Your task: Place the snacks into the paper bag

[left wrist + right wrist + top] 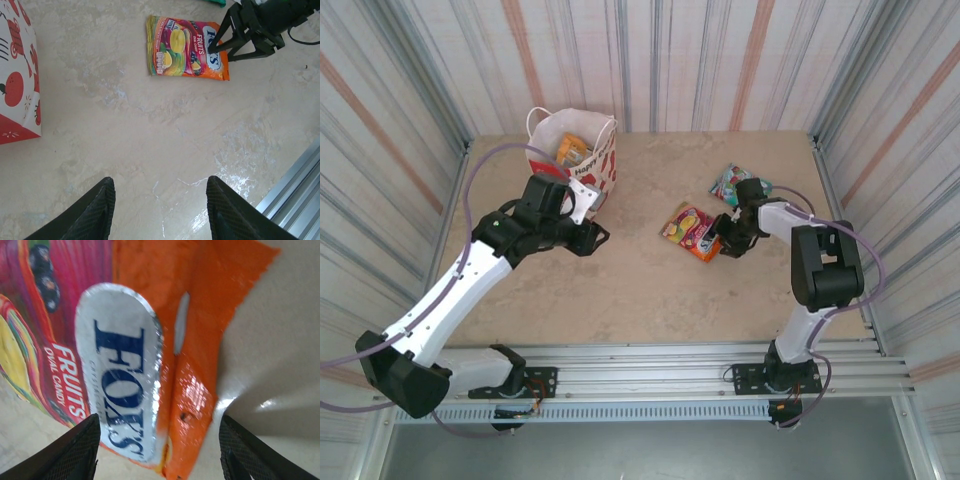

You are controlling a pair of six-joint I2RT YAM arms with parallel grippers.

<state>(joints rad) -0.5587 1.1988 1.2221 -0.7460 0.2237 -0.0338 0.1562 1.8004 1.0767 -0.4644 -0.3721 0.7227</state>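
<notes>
The beige bench point(640, 290) has striped corrugated walls on 3 sides and a metal rail point(650, 375) along its near edge, where the 2 arms are bolted. The left arm point(460, 285) reaches up toward the far left, and the right arm point(820, 270) bends back toward the middle.

The paper bag point(582, 150) stands upright in the far left corner. It is white with red apple shapes and white inside, and its mouth is open. An orange packet point(572, 150) shows inside it. In the left wrist view the bag's side point(15, 90) sits at the left edge.

2 snacks lie flat on the bench right of centre. The red-yellow packet point(691, 231) is nearer the middle, and the teal packet point(730, 180) is just beyond it toward the far right.

The left gripper point(592, 237) hangs just near the bag. Its jaws are spread, with bare bench between the fingers point(90, 210).

The right gripper point(720, 243) is down at the right, orange end of the red-yellow packet point(185, 52). Its jaws are apart, and its fingers point(75, 450) sit on either side of that end point(190, 340). The left wrist view also shows this gripper point(220, 54) at the packet's edge. Whether the fingers touch the foil cannot be told.
</notes>
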